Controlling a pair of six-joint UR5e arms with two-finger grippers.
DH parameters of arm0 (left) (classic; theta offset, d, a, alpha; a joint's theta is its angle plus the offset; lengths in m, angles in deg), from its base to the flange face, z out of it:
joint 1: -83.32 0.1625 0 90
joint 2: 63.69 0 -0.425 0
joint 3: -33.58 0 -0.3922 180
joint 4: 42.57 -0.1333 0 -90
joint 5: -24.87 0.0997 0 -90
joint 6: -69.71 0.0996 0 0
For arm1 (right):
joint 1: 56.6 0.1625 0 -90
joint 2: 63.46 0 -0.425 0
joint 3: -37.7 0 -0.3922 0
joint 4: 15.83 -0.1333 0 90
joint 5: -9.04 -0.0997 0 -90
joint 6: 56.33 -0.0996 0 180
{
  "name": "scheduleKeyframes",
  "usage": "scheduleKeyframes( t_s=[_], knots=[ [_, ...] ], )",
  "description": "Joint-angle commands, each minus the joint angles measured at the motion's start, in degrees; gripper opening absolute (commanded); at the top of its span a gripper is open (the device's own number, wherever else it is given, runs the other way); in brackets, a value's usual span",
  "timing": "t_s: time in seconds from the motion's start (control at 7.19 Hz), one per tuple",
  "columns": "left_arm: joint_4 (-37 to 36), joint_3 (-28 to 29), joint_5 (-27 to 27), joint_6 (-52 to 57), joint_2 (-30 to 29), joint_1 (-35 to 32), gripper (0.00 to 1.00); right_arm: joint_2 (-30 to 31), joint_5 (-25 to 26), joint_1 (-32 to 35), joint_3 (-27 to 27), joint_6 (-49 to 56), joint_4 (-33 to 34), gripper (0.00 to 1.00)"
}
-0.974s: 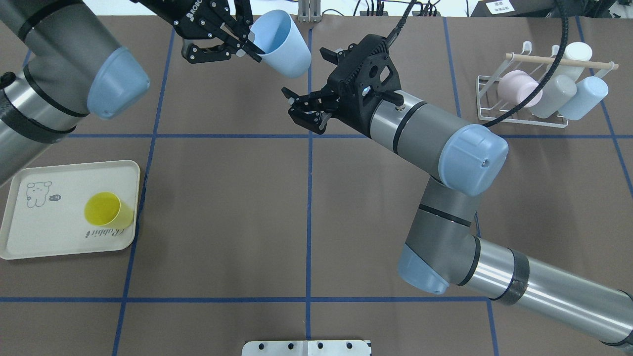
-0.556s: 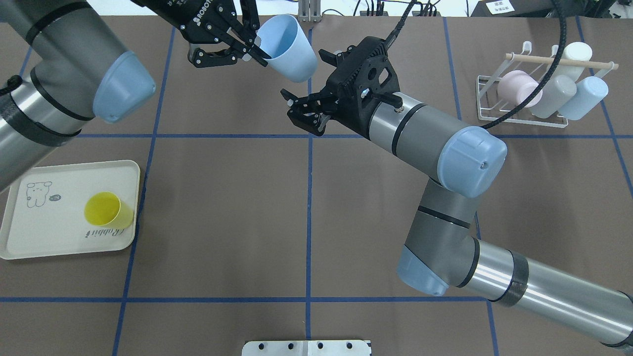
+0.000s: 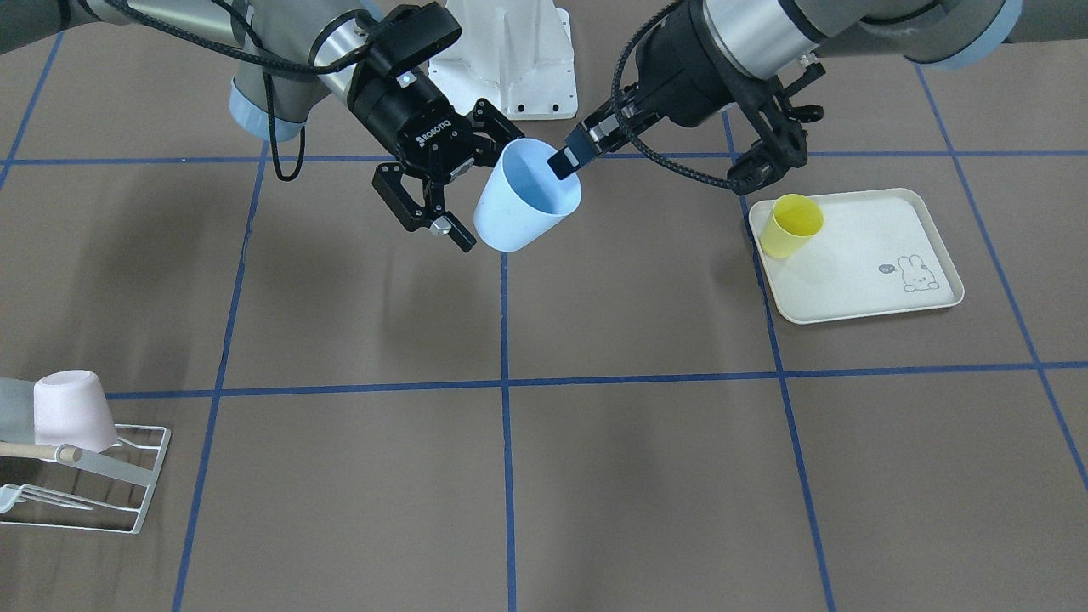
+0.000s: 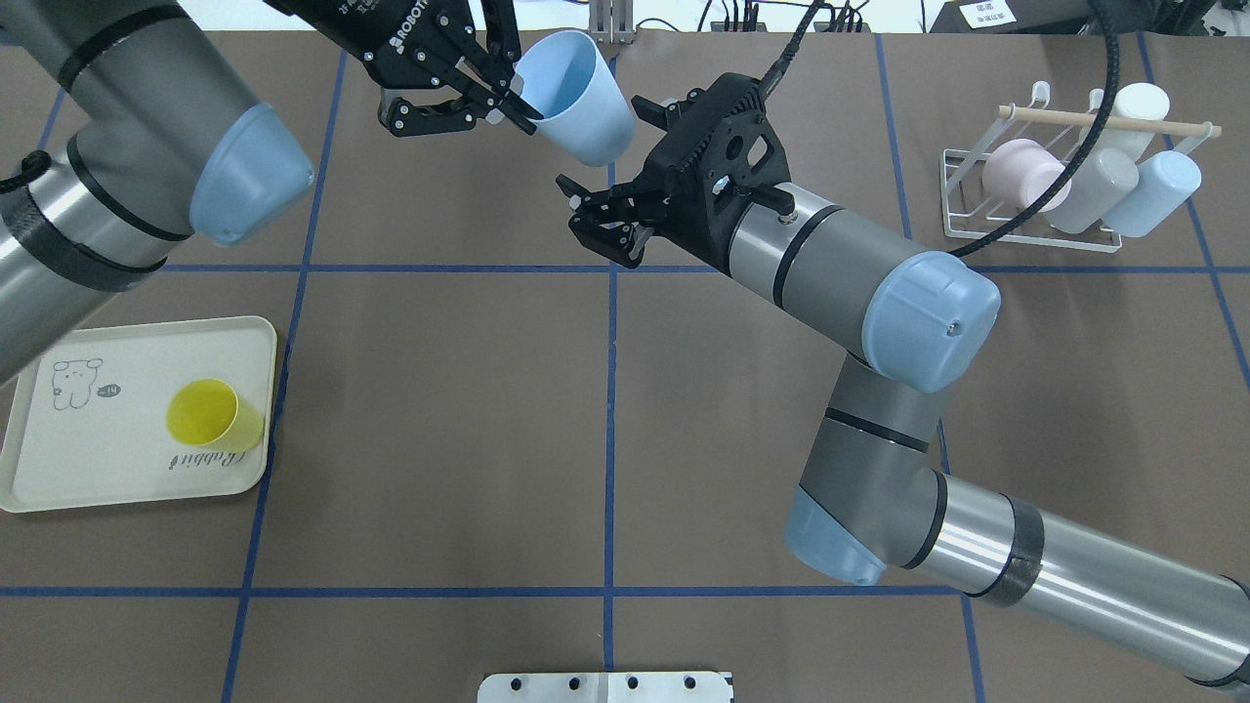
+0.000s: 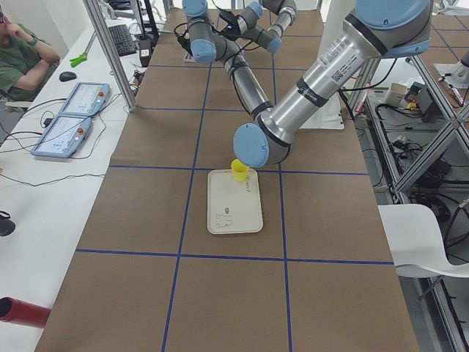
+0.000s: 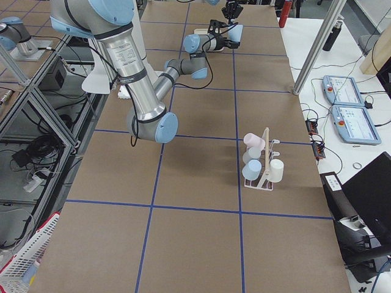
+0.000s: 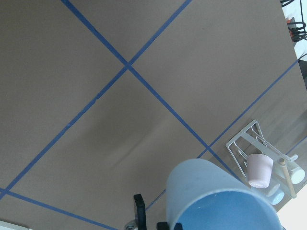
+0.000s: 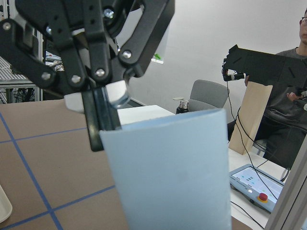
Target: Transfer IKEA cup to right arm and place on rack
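Note:
The IKEA cup (image 4: 578,96) is light blue and hangs tilted above the far middle of the table. My left gripper (image 4: 518,101) is shut on its rim, one finger inside and one outside; the front view shows that pinch (image 3: 565,161) too. The right arm's gripper (image 4: 610,161) stands open just right of the cup's base, fingers spread and not touching it. From the right wrist the cup (image 8: 172,172) fills the lower middle of the frame with the left gripper (image 8: 103,127) on its rim. The white wire rack (image 4: 1025,232) stands at the far right, holding several cups.
A cream rabbit-print tray (image 4: 59,469) lies at the near left with a yellow cup (image 4: 205,415) on it. A white mount plate (image 4: 605,686) sits at the near edge. A person (image 5: 22,59) sits beyond the side table.
My left gripper has carried the light-blue cup to the right, closer to the open right gripper. The right arm has hardly moved.

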Motion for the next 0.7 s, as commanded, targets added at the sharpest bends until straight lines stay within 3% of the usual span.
scheduleKeyframes(
  t_s=[0.0,0.42,0.56],
  knots=[
    [0.0,0.0,0.0,0.1,0.0,0.3,0.00,0.0,0.3,0.0,0.0,0.7,0.0,0.96],
    [0.0,0.0,0.0,0.1,0.0,0.7,0.00,0.0,0.4,-0.1,0.0,2.9,0.0,0.96],
    [0.0,0.0,0.0,0.1,0.0,0.7,0.00,-0.1,0.4,-0.1,-0.1,3.0,0.0,0.88]
  ],
)
